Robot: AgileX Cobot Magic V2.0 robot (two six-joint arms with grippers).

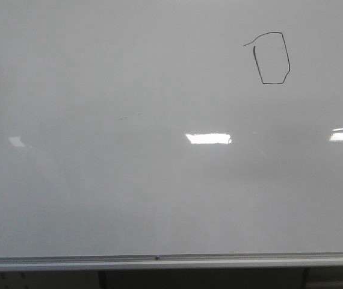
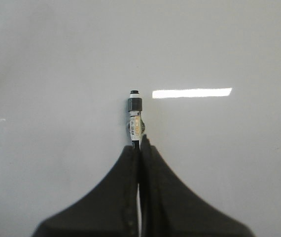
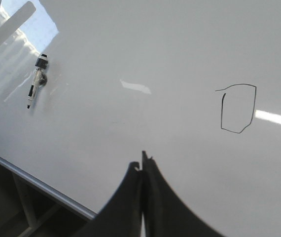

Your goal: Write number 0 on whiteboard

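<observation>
**Zero drawn on board; marker in left gripper, clear of the mark**

The whiteboard (image 1: 129, 198) fills the front view, with its silver rail (image 1: 159, 260) along the lower edge. The number 0 (image 1: 272, 58) sits in the upper right part of the board as seen from the front: a thin black outline, angular, taller than wide, with a short stray tail at upper left. A small gap appears where the left stroke meets the top stroke; whether the loop fully closes there is too fine to tell. The right wrist view shows the same figure (image 3: 238, 108) on the board surface.

The left gripper (image 2: 139, 148) has its fingers pressed together on a marker (image 2: 135, 116), whose tip end projects toward the board. In the left wrist view no ink is visible around the tip, so the marker appears to stand away from the drawn figure. Contact with the board cannot be confirmed.

The right gripper (image 3: 142, 165) has its fingers pressed together on nothing visible. The marker's reflection, or the marker itself, (image 3: 36, 81) shows far off to one side in that view.

Judgement: the writing step looks essentially done; the figure reads as a zero. Nothing further seems required beyond, at most, closing the small gap.
</observation>
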